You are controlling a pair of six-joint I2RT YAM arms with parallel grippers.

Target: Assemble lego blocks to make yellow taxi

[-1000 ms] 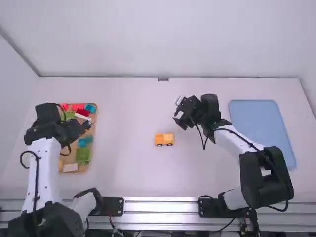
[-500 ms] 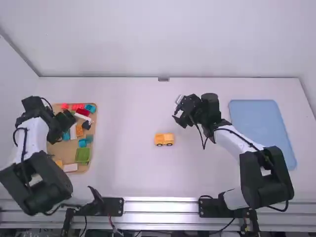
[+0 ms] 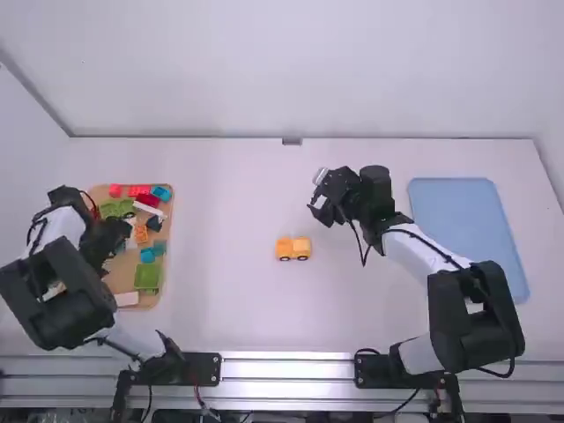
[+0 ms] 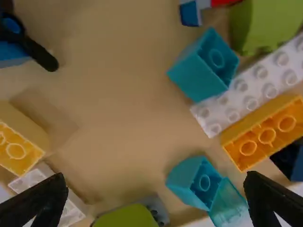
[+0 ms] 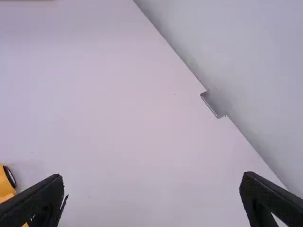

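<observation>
Yellow build [image 3: 293, 248]: wheeled, started, on the desk [image 3: 229, 308]
Block tray [image 4: 118, 118]: well left of the build, loose yellow block [image 4: 265, 132] inside
Left gripper [image 4: 156, 182]: left of the build, jaws wide, empty
Right gripper [image 5: 153, 177]: right of and beyond the build, jaws wide, empty
Left to do: probably upper blocks

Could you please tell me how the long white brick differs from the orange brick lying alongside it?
The white brick shows its studs, while the orange brick shows tubes in its hollow underside. They differ in colour too: one white, one orange. Both slant the same way on the tan tray.
</observation>
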